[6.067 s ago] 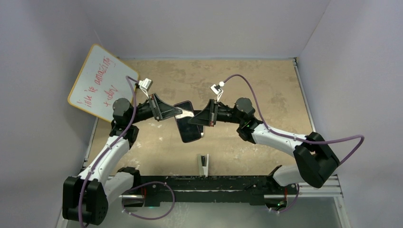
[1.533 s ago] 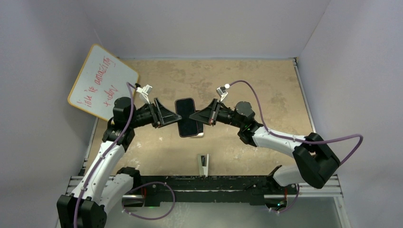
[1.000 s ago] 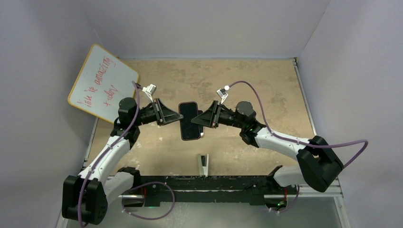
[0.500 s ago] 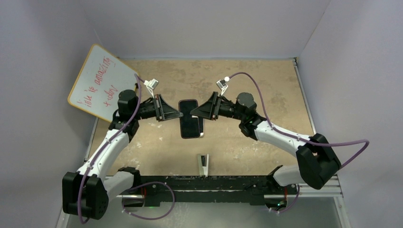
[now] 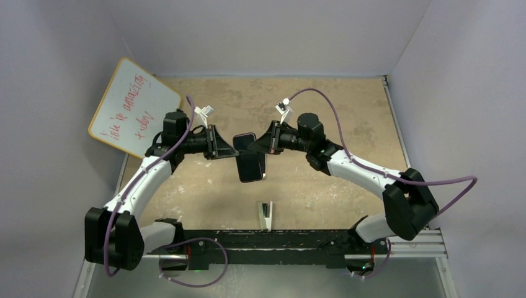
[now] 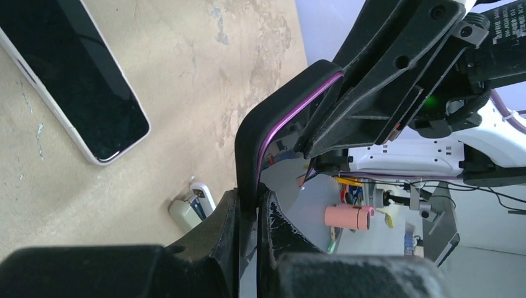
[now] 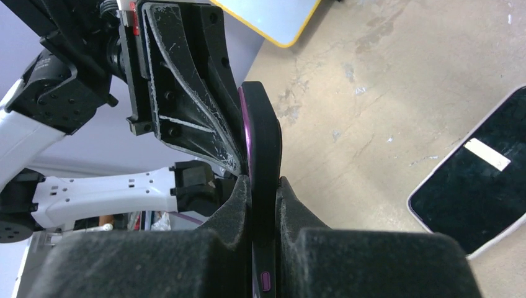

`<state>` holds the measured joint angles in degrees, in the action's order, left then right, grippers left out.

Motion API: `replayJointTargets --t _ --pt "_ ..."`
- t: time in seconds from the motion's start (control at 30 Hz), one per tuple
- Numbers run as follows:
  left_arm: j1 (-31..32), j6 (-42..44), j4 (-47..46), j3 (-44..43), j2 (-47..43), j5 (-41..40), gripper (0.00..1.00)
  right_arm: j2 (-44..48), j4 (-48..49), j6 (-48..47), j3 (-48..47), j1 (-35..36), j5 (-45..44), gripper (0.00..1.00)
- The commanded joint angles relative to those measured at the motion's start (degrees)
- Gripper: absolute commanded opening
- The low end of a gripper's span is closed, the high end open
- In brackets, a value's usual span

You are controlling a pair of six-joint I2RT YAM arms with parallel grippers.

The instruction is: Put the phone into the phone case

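Note:
The black phone case with a purple rim (image 5: 243, 142) hangs tilted above the table, pinched at both ends. My left gripper (image 5: 230, 148) is shut on its left end, and my right gripper (image 5: 258, 143) is shut on its right end. The case stands edge-on between the jaws in the left wrist view (image 6: 261, 139) and in the right wrist view (image 7: 261, 139). The phone (image 5: 251, 167) lies flat on the table, screen up, just below the case. It also shows in the left wrist view (image 6: 74, 81) and in the right wrist view (image 7: 481, 186).
A whiteboard with red writing (image 5: 133, 107) leans at the back left. A small white stand (image 5: 265, 214) sits near the front edge, also seen in the left wrist view (image 6: 194, 207). Grey walls close in the sandy table (image 5: 347, 118).
Both grippers have turned the case from flat over the phone to steeply tilted, and lowered it. The phone has not moved.

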<state>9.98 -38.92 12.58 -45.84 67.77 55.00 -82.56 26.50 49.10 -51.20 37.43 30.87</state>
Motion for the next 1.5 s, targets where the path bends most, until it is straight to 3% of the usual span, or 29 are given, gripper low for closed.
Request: replayJointTargets --t 0.0,0.03,0.17,0.23,0.47,0.6,0.67,0.8,0.93,1.03,1.1,1.27,1.47 --pt "0.0 0.5 1.4 1.4 -2.1 -3.5 0.00 2.6 3.9 -2.7 -1.1 -0.4 -0.5 0.00" --pt "0.0 0.3 0.0 1.2 -2.8 -3.3 0.03 2.7 5.8 -1.4 0.0 -0.4 0.6 0.00" --pt "0.0 -2.7 -8.8 3.3 -7.2 -2.2 0.35 3.1 18.3 6.7 5.3 -0.4 5.6 0.00" --pt "0.0 -6.0 -15.7 5.5 -8.7 -1.2 0.43 2.4 27.1 13.3 7.6 -0.4 5.1 0.00" --pt "0.0 -5.4 -18.8 8.1 -4.9 0.6 0.48 -3.3 45.2 26.5 8.0 -0.4 4.9 0.00" --pt "0.0 -6.2 -20.6 8.5 -3.9 2.9 0.50 -3.2 41.5 24.6 7.8 -0.3 3.8 0.00" --pt "0.1 -7.6 -22.4 8.9 -4.3 3.9 0.47 -2.4 37.4 21.2 7.8 -0.2 3.4 0.00" --pt "0.1 -10.8 -27.5 10.8 -5.1 4.9 0.17 -1.6 35.1 20.3 7.6 -0.3 5.5 0.07" --pt "0.1 -11.9 -31.4 12.0 -2.9 6.4 0.00 -1.2 27.7 15.3 4.2 -0.5 8.3 0.21" --pt "0.1 -12.8 -33.9 12.0 -1.5 9.0 0.00 -0.9 24.9 13.6 2.3 -1.7 9.2 0.41" --pt "0.1 -12.5 -33.6 11.4 -1.5 10.1 0.00 -0.7 24.7 13.4 1.3 -2.9 9.9 0.48" --pt "0.1 -8.3 -27.7 8.8 -1.9 10.4 0.00 -1.6 22.6 11.7 -1.8 -5.3 11.5 0.48" --pt "0.1 -8.0 -27.0 8.4 -1.7 12.1 0.00 -3.3 22.8 10.8 -4.0 -6.0 13.9 0.48"
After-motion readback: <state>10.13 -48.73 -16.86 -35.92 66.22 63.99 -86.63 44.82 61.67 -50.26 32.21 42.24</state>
